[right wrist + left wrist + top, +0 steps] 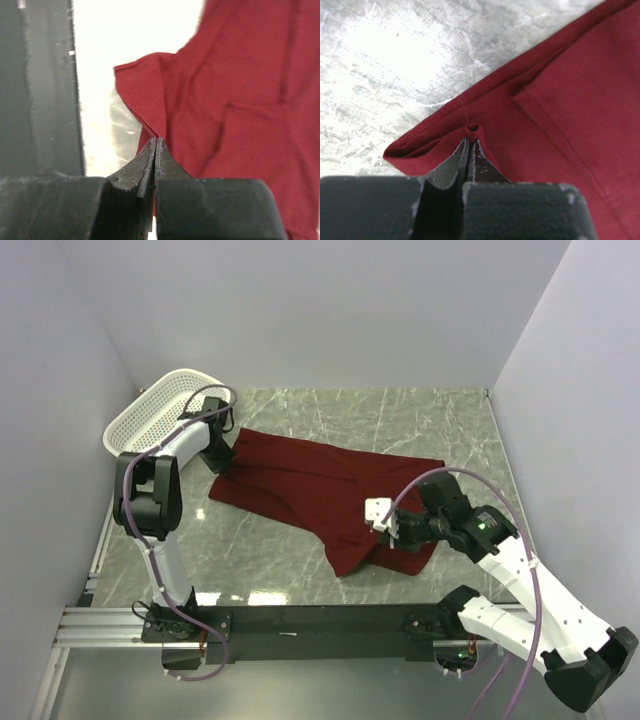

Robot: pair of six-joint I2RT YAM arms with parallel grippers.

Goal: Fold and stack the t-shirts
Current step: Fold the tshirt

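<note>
1. The maroon t-shirt lies spread on the grey marbled worktop. Its nearest corner is just beside the white perforated basket, and the rest of the cloth extends away from the basket toward the right side of the worktop.
2. The basket stands at the far left of the worktop, tilted, with its rim against the left wall.
3. The left claw is at the t-shirt corner nearest the basket. In the left wrist view its jaws are clenched, and a small pucker of the folded cloth edge is pinched between the fingertips. The claw is grasping the t-shirt.
4. At this corner the cloth lies doubled, with a straight seam running across the upper layer.
5. The right claw is at the t-shirt end farthest from the basket. In the right wrist view its jaws are pressed together on a thin edge of the cloth. The claw is grasping the t-shirt.
6. At the end farthest from the basket the cloth is creased and one flap is turned over onto the layer below.
7. No lettering or brand on the t-shirt can be read in any view.
</note>
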